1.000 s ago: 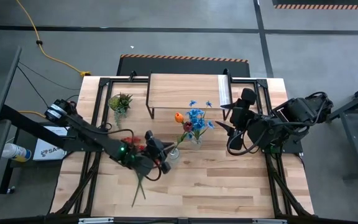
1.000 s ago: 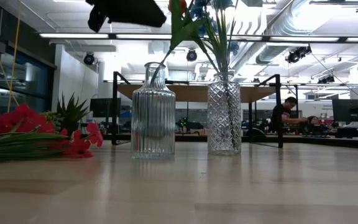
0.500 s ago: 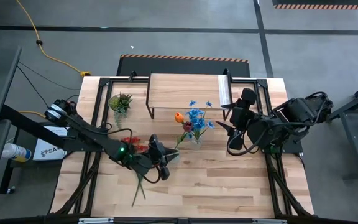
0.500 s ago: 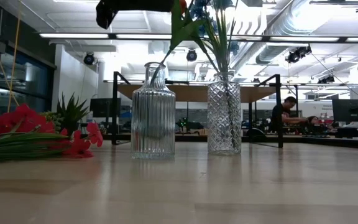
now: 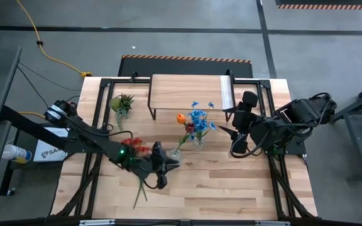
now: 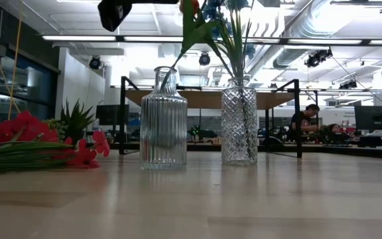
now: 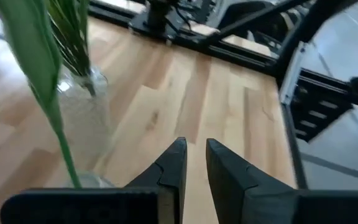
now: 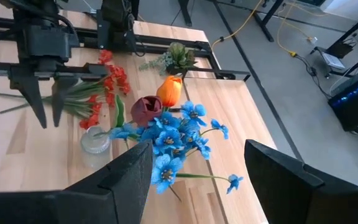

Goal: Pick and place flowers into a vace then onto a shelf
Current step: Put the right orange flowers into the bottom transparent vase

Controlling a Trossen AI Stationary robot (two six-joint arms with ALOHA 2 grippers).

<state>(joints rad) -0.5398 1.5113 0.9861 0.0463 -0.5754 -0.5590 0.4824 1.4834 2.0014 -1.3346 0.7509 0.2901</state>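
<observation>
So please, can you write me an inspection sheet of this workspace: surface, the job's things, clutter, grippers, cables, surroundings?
Surface: wooden table, bare at the front.
Job's things: blue flowers, orange tulip and maroon tulip stand in the patterned and ribbed vases; red flowers lie flat on the table; shelf top carries nothing.
Clutter: small green tuft beside the shelf.
Grippers: left gripper near the ribbed vase, narrowly parted, holding nothing; right gripper open, beside the flowers.
Cables: yellow cable on the floor.
Surroundings: a person sits far behind.
</observation>
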